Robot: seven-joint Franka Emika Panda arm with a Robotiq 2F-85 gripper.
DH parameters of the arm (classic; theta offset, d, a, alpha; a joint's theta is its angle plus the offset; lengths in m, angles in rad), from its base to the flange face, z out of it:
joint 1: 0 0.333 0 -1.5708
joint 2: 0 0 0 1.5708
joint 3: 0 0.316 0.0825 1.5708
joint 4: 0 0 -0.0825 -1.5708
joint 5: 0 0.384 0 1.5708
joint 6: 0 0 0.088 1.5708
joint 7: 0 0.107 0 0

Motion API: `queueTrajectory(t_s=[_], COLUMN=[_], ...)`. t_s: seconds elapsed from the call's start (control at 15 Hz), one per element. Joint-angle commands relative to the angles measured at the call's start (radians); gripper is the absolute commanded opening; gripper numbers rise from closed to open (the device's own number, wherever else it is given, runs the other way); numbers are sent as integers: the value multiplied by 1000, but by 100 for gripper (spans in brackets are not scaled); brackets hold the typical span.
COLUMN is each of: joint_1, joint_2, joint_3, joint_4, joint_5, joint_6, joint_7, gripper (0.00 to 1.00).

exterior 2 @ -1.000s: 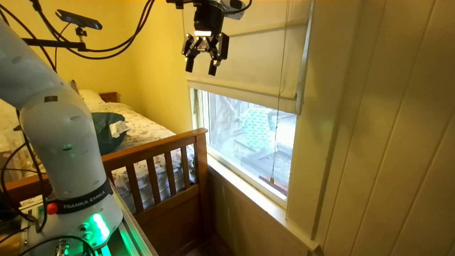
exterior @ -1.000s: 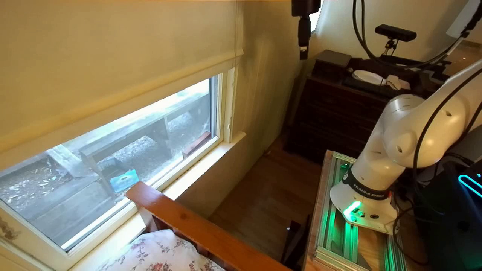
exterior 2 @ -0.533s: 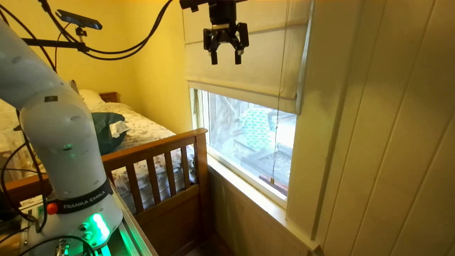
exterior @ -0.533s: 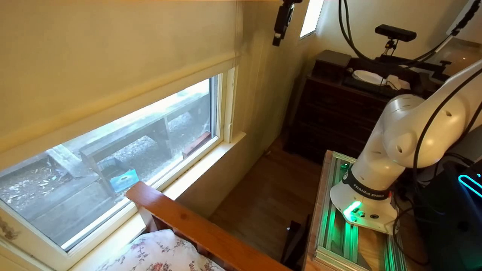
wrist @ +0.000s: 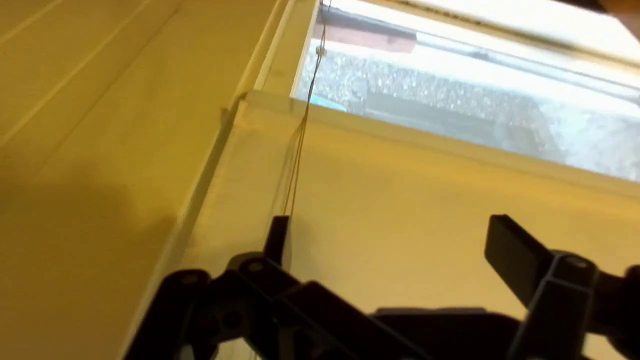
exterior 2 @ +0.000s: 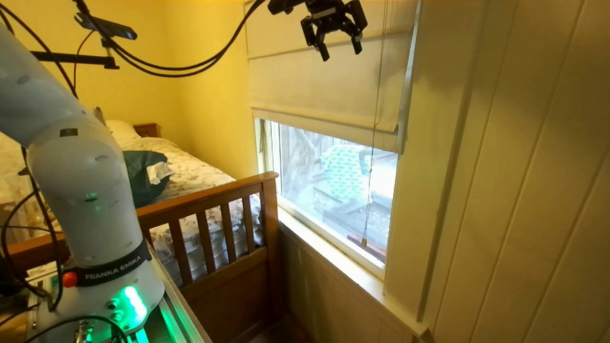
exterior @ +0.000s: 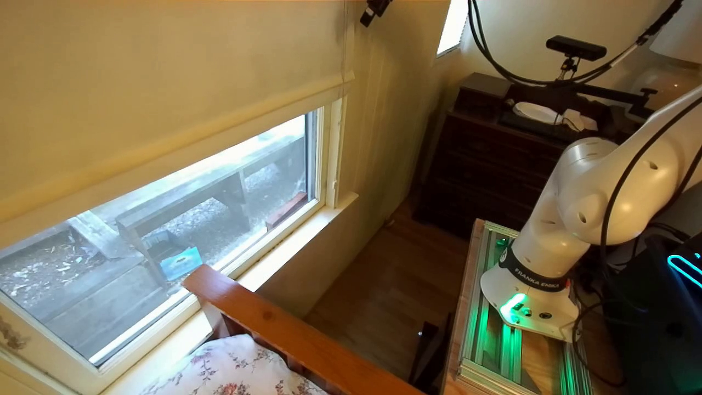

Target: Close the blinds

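Observation:
The blinds, a cream fabric shade with horizontal folds, hang over the upper window in both exterior views (exterior: 164, 82) (exterior 2: 314, 85). Their straight hem is above the sill, with bare glass below. They also fill much of the wrist view (wrist: 400, 165). A thin pull cord (exterior 2: 375, 119) hangs down the blinds' side to a small end knob. My gripper (exterior 2: 341, 51) is open and empty, tilted, in front of the upper blinds, short of the cord. In the wrist view the gripper (wrist: 390, 220) has the cord (wrist: 306, 115) passing behind its left fingertip; I cannot tell if they touch.
A wooden bed frame (exterior 2: 205, 195) stands beside the window. The window sill (exterior 2: 333, 252) juts out under the glass. A panelled wall (exterior 2: 514, 166) adjoins the window. A dark dresser (exterior: 471, 164) stands beyond it. Black cables (exterior 2: 190, 69) loop from the arm.
My gripper has moved toward the cord side of the blinds and upward, and has tilted. It stays open. The blinds have not moved.

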Motion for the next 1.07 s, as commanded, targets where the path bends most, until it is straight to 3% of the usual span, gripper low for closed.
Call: queueTrajectory(t_s=[0.0,0.33,1.0], joint_1=[-1,12,17], joint_2=[8,28,143], joint_3=[-11,-38,-49], joint_4=[7,20,45], joint_5=[37,79,140], joint_6=[7,5,313], joint_7=[-10,-30,33], gripper=[100,100,100])
